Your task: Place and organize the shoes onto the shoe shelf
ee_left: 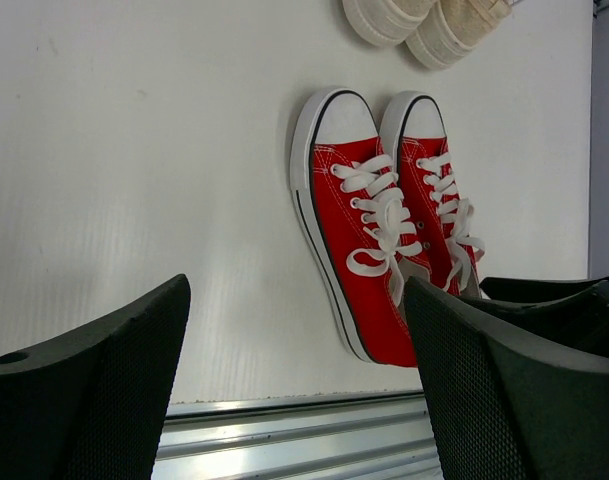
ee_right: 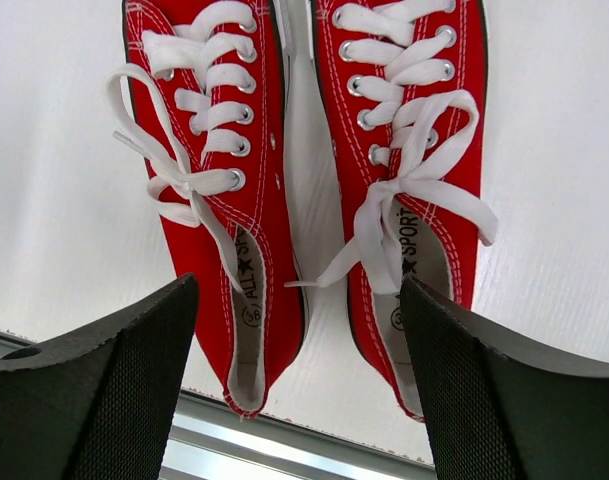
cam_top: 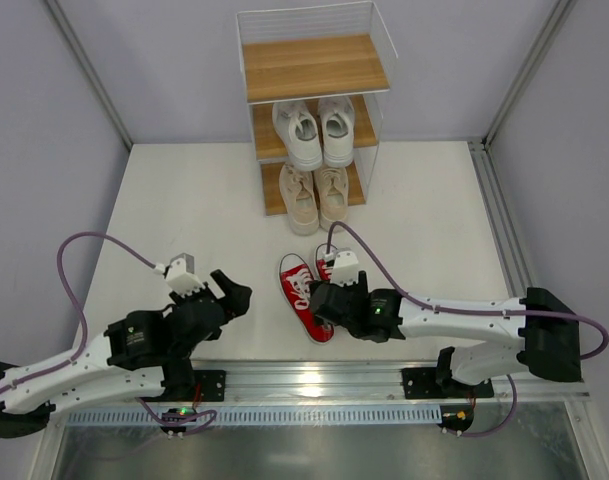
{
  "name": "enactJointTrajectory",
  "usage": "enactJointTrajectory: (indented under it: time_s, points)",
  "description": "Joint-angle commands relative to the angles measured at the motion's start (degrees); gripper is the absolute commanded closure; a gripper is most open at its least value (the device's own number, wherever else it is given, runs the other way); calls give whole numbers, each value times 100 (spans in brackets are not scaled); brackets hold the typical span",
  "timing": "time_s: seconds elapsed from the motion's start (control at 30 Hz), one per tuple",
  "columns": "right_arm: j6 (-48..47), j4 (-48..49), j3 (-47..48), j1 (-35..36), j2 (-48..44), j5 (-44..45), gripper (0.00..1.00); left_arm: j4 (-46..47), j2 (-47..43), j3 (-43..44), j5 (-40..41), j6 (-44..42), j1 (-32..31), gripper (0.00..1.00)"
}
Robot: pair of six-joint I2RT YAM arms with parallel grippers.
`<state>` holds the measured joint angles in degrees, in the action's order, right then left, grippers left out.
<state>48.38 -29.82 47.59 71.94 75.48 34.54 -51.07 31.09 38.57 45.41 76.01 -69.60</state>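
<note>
Top view, white pair [cam_top: 300, 135] and beige pair [cam_top: 300, 198] on the shoe shelf [cam_top: 314, 65], red sneakers [cam_top: 302, 295] on the desk [cam_top: 184, 200] before it, right end effector [cam_top: 324, 298] over them, left end effector [cam_top: 232, 292] beside, left wrist, jaws gaping, empty, right wrist, jaws spread above red heels.
</note>
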Motion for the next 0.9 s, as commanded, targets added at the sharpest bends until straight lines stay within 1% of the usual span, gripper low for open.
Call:
enactJointTrajectory:
  time_s: [0.0, 0.1, 0.33, 0.5, 0.6, 0.63, 0.7, 0.73, 0.87]
  points:
    - [92, -129, 145, 39, -218, 395, 18, -87, -24, -33, 293, 99, 17, 15]
    - [128, -103, 84, 39, -69, 325, 18, -79, 11, -16, 293, 98, 26, 15]
    - [84, 573, -268, 39, 81, 0, 18, -175, -15, -16, 284, 125, 17, 15]
    - [49, 715, -303, -13, 396, -27, 21, -228, -86, -42, 249, 177, 17, 15]
    - [-4, 943, -338, -57, 616, -132, 32, -246, -121, -60, 214, 204, 26, 15]
    - [-4, 1022, -338, -75, 652, -141, 43, -263, -121, -77, 205, 221, 17, 15]
    - [-48, 1136, -356, -119, 739, -176, 53, -289, -121, -86, 170, 248, 17, 15]
    - [-65, 1145, -347, -145, 766, -194, 62, -298, -121, -86, 161, 265, 17, 16]
    - [-83, 1023, -303, -189, 749, -167, 69, -360, -156, -86, 144, 292, 17, 16]
